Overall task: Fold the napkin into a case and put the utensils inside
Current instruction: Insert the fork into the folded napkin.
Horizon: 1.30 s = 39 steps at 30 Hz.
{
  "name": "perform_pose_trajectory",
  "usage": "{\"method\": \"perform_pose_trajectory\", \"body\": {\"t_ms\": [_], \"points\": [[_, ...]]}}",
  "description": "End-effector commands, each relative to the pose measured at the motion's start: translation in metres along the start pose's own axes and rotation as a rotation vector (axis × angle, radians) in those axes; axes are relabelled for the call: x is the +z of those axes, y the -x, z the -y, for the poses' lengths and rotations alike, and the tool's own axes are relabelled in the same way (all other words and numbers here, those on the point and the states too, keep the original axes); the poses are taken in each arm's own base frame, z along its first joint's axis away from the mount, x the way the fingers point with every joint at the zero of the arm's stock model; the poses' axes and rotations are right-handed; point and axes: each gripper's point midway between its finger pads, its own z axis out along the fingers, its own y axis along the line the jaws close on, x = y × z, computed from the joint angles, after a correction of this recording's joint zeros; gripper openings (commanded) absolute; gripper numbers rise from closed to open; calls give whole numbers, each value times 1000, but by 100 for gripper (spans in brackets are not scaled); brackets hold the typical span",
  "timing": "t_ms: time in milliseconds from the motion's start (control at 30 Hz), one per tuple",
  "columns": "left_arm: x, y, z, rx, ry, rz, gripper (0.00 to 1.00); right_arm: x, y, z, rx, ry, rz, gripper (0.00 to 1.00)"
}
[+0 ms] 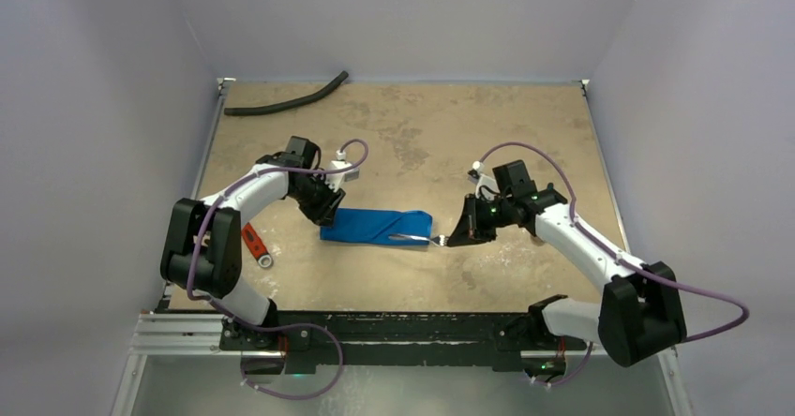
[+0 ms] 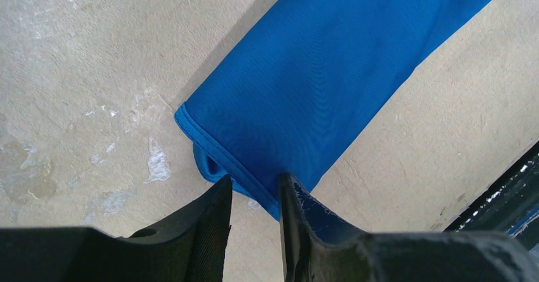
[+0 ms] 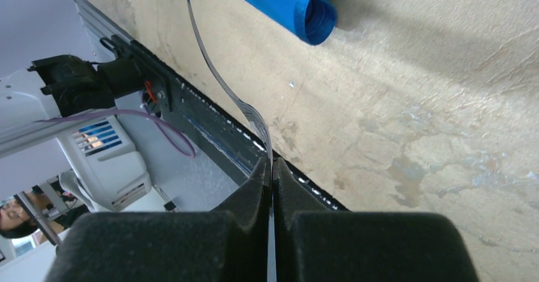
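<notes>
Since the folded satin napkin (image 1: 375, 226), lying on the table (image 1: 525, 135), looks limp and slippery, we favour its hemmed end, which our left gripper (image 2: 254, 188) straddles ajar; our right gripper (image 3: 272, 165) clamps a thin, stiff utensil (image 3: 254, 120).

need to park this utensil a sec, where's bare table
Bare: far half of the table, from the black hose to the right edge; the near strip between napkin and front rail. Crowded: left pincer and right pincer at the napkin's ends; red-handled wrench left.
</notes>
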Motion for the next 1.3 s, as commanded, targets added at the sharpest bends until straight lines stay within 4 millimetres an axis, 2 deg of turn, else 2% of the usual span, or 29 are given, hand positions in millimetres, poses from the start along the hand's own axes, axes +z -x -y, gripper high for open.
{"method": "perform_pose_trajectory", "body": {"t_ms": [0, 233, 400, 633, 833, 1000, 1267], "points": [[0, 13, -6, -17, 20, 48, 31, 9, 14, 7, -34, -2, 37, 0], [4, 8, -10, -12, 36, 31, 28, 22, 25, 15, -30, -19, 43, 0], [4, 2, -14, -4, 68, 17, 26, 30, 26, 23, -17, -29, 37, 0], [8, -5, -19, -4, 96, -2, 25, 36, 32, 26, -14, -31, 47, 0], [12, -5, -17, -3, 87, -3, 25, 40, 38, 28, -16, -39, 57, 0], [13, -7, -15, -1, 85, -5, 24, 43, 43, 26, -10, -24, 65, 0], [16, -8, -14, -3, 78, -10, 20, 54, 45, 11, -34, -15, 53, 0]]}}
